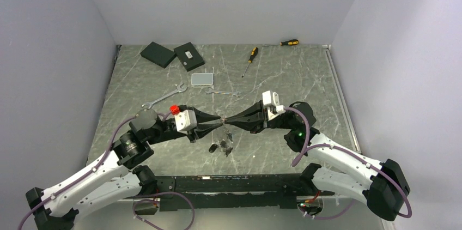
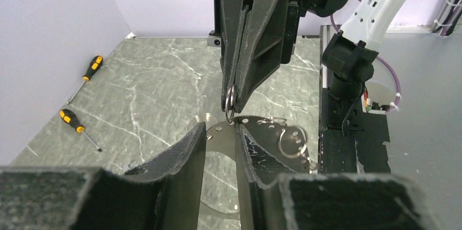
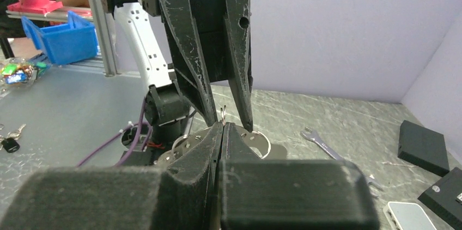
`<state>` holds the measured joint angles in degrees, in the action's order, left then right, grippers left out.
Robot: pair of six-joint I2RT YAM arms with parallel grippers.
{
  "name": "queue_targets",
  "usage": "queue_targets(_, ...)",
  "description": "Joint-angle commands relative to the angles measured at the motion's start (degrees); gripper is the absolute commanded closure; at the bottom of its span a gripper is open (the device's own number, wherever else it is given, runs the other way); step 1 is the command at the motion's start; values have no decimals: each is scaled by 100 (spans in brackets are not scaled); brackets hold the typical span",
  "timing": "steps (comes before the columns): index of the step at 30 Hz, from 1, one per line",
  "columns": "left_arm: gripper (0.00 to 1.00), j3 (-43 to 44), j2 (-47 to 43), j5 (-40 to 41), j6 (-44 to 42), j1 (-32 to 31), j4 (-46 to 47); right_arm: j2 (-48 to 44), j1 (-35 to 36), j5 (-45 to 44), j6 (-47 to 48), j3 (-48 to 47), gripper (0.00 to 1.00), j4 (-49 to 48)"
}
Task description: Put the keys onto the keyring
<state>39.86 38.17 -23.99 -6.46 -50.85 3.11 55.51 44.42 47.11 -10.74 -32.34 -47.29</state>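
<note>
Just ahead of the arm bases, the keys point(image 1: 220, 146) hang in a small dark cluster in the air, at 6 o'clock from the spot where the two grippers meet. Seen from the left wrist, silvery metal pieces and rings hang under the fingertips. A thin silvery curve, seemingly the keyring point(image 2: 218, 211), shows in the air through the gap, too faint to follow all the way round.

Above the cluster the arms point at each other, tip to tip. The left gripper point(image 2: 220, 129) reaches in from 9 o'clock with its fingers spread and a clear gap between them, holding nothing. The right gripper point(image 3: 222, 125) comes from 3 o'clock with its fingers pressed together, pinching a small silvery ring point(image 2: 230, 101) at the very tip. That ring hangs in the air within the left gripper's gap, touching neither left finger as far as the views show. I cannot tell whether a key hangs from it.

Farther out, at about 10 o'clock, lies a silver wrench point(image 1: 163, 98), with a second, smaller wrench point(image 1: 223, 93) at 12 o'clock. Beyond them sits a small clear box point(image 1: 202, 79). Two flat black boxes point(image 1: 173, 55) rest at 11 o'clock near the back wall. Two yellow-and-black screwdrivers point(image 1: 249, 61) lie at 1 o'clock, one of them against the far edge.
</note>
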Motion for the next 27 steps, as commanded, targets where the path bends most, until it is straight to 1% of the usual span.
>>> queue_targets(1, 70, 87, 159, -380, 145, -11, 259, -58, -14, 113, 9, -44, 100, -400)
queue_targets(13, 80, 189, 272, -475, 116, -7, 199, -55, -19, 149, 128, -18, 100, -267)
queue_targets(16, 78, 214, 263, -452, 119, -11, 174, -49, -13, 132, 159, -11, 100, -233)
queue_targets(19, 73, 222, 244, -475, 134, -10, 179, -40, -14, 132, 168, -9, 100, -234)
queue_targets(21, 72, 218, 243, -469, 143, -5, 195, -30, -19, 132, 169, -9, 100, -235)
queue_targets(25, 77, 198, 290, -493, 162, -9, 225, -5, -13, 124, 152, 25, 100, -283)
queue_targets(27, 82, 198, 311, -513, 162, -10, 225, -8, -18, 123, 143, 39, 100, -292)
